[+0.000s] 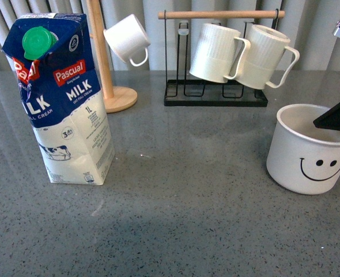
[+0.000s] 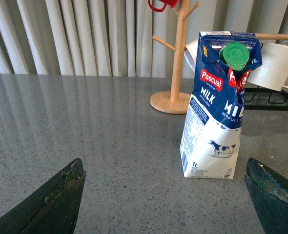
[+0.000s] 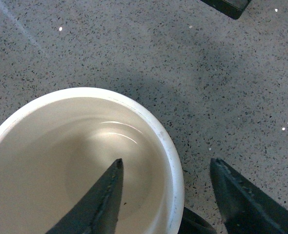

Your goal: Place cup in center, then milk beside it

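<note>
At far right, cup (image 1: 299, 156) clipped by frame — milk (image 1: 66, 115) upright, well left

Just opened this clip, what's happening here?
The right gripper is open, straddling the wall of the smiley cup, one finger inside and one outside, on the right of the table. The left gripper, also open, faces the milk carton standing upright on the left. Nothing is gripped yet.

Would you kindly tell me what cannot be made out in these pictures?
Cup handle: front view, mostly cut off by the right edge.
Milk small print: front and left wrist views, too small.
Red item atop the wooden tree: left wrist view, cut off by the top edge.
</note>
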Robot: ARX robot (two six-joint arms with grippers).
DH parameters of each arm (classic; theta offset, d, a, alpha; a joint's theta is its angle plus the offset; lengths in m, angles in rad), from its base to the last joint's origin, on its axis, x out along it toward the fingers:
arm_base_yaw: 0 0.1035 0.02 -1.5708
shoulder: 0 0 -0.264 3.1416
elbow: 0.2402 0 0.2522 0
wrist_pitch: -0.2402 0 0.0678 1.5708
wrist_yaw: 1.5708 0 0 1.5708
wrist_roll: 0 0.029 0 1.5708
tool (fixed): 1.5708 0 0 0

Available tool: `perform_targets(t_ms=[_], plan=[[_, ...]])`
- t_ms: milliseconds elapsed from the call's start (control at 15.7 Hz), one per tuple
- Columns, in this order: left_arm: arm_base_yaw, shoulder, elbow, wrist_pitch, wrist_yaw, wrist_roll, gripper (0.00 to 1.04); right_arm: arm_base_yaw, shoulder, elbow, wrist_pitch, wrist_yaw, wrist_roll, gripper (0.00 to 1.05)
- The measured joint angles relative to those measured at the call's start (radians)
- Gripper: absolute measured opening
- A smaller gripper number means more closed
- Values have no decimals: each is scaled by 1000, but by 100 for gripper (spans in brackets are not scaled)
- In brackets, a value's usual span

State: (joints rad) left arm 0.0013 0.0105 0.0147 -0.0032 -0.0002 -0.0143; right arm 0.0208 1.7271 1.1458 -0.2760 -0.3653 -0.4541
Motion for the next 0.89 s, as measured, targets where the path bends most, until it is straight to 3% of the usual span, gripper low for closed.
perform_targets(t_ms=[255, 509, 891], plan=[[0, 0, 0, 0, 0, 0, 98, 5, 0, 0, 4, 0, 3, 6], [0, 0, 0, 0, 0, 0, 98, 13, -33, 10, -12, -27, 51, 3], [0, 0, 0, 0, 0, 0, 98, 178, -87, 50, 22, -47, 173, 3]])
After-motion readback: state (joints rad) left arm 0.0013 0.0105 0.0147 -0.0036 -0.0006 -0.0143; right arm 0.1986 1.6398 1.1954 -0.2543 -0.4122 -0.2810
